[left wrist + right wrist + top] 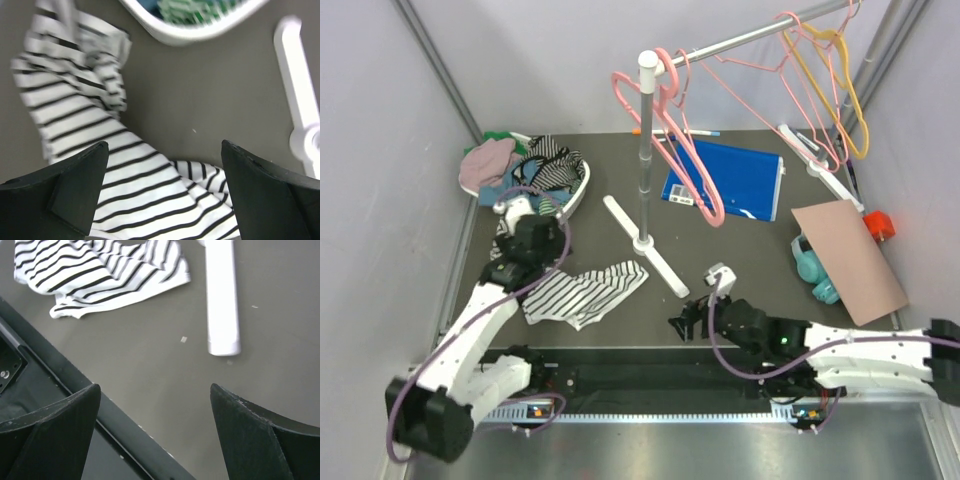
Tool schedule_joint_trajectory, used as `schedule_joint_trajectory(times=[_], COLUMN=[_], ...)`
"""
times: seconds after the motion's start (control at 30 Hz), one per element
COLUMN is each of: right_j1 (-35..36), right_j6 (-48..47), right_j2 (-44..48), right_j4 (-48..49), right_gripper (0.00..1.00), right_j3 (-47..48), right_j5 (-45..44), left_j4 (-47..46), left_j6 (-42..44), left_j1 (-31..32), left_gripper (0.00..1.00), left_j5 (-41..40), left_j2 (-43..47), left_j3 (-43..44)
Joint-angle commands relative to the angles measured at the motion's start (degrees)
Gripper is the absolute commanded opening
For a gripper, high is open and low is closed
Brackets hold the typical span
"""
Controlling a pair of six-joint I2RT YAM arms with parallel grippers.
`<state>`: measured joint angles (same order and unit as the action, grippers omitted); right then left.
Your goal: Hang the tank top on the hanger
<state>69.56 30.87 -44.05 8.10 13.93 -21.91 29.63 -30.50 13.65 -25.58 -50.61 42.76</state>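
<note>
Left gripper (162,150) fingers spread wide, striped tank top (75,115) lying between and beyond them. Right gripper (155,390) fingers spread too, over dark table (150,357); white rack foot (221,300) beyond.

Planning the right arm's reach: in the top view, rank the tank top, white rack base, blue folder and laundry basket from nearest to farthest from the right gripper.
From the right gripper:
1. White rack base, its foot just ahead.
2. Tank top, to the left.
3. Blue folder, farther back.
4. Laundry basket, back left corner.
</note>
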Motion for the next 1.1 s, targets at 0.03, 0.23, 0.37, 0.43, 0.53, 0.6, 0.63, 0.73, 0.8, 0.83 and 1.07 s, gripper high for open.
schedule_joint_trajectory(times=[0.03,0.23,0.37,0.43,0.53,0.6,0.63,0.73,0.8,0.83,1.07], right_j1=[6.9,7.61,7.0,5.51,2.34,-0.03,-0.73,-2.76,-4.25,-4.78,-8.3], right_j6=[-3.44,-8.98,-11.97,-12.42,-11.63,-11.19,-11.1,-11.27,-11.1,-11.01,-10.66], right_j2=[-14.28,-29.06,-39.32,-42.33,-46.2,-47.79,-48.75,-50.86,-52.09,-53.23,-58.16], right_j4=[9.65,10.97,10.71,10.1,9.48,9.83,10.18,9.92,9.48,9.39,9.66], right_gripper=[0.9,0.9,0.9,0.9,0.9,0.9,0.9,0.89,0.88,0.88,0.87], right_j3=[11.17,23.22,30.79,34.47,37.12,37.83,38.36,39.59,40.46,40.56,41.96], right_j5=[-7.53,-6.91,-8.76,-8.41,-5.61,-2.36,-1.39,0.81,2.66,3.1,5.12], left_j4=[-4.57,-5.81,-6.25,-8.35,-11.42,-12.48,-13.18,-15.73,-16.96,-17.41,-21.71], left_j6=[-5.09,-5.97,-6.32,-6.76,-7.11,-6.68,-6.68,-5.89,-5.36,-5.18,-3.25], left_j1=[5.6,5.51,5.34,5.07,4.63,4.2,3.93,2.61,1.56,1.21,-1.52], left_gripper=[0.99,0.99,0.99,0.99,0.99,0.99,0.99,0.99,0.99,0.99,0.92], left_j5=[-1.05,-4.12,-4.3,-3.25,-0.62,-0.52,-0.61,0.35,1.06,1.67,4.57], left_j2=[-7.49,-0.81,0.86,0.86,-0.8,-2.9,-3.52,-5.72,-7.04,-7.57,-11.96], left_j3=[0.31,-6.54,-10.41,-11.91,-12.35,-11.92,-11.65,-11.74,-11.91,-12.0,-12.97])
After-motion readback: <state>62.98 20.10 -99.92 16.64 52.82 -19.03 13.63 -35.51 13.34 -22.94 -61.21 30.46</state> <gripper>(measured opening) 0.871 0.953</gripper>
